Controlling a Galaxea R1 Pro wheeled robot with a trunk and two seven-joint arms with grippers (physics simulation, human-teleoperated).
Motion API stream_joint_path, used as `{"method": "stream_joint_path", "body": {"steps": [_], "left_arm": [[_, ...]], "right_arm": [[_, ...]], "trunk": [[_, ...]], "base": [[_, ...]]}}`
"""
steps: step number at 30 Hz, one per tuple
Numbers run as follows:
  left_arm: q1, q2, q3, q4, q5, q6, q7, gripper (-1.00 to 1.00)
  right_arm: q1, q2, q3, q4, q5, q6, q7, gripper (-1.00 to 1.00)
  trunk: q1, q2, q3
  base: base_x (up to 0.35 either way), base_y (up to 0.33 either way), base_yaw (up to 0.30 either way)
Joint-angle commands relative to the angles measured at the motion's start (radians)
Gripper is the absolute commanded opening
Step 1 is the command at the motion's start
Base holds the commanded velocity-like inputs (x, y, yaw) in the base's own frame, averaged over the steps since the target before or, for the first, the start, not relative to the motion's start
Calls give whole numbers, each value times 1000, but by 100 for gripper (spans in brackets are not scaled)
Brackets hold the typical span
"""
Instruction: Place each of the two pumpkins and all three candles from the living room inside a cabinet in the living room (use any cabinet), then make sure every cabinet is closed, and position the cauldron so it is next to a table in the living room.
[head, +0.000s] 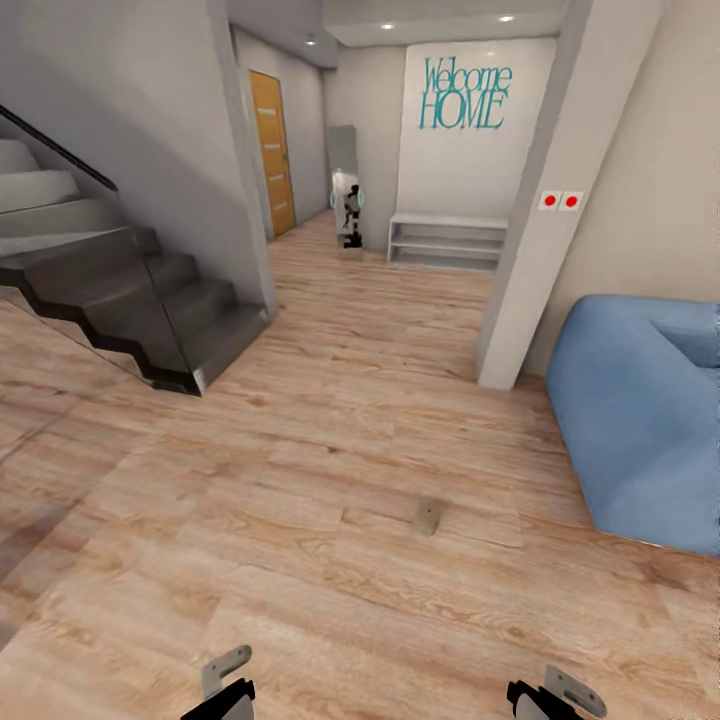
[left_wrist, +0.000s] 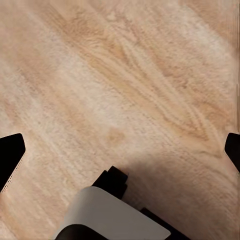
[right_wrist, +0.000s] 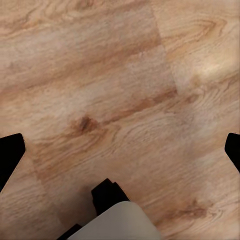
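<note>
Candle (head: 428, 517) (floor); left gripper (left_wrist: 120, 150) agape.

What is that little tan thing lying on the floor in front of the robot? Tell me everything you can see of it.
It is a candle: a short, stubby beige-tan cylinder, dull and waxy-looking, nearly the colour of the boards under it. It sits alone on the wooden floor, ahead of the robot and slightly to its right, left of the blue sofa. Whether it stands upright or lies on its side is too small to tell. A faint shadow sits beneath it. Only the floor touches it; both grippers are well short of it.
</note>
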Motion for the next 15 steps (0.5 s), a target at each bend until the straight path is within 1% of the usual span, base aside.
{"method": "stream_joint_path", "body": {"steps": [1, 15], "left_arm": [[0, 0, 0, 0, 0, 0, 0, 100], [1, -1, 0, 0, 0, 0, 0, 100]], "right_arm": [[0, 0, 0, 0, 0, 0, 0, 100], [0, 0, 0, 0, 0, 0, 0, 100]], "trunk": [[0, 0, -1], [0, 0, -16]], "base": [[276, 179, -227], [276, 163, -225]]}}
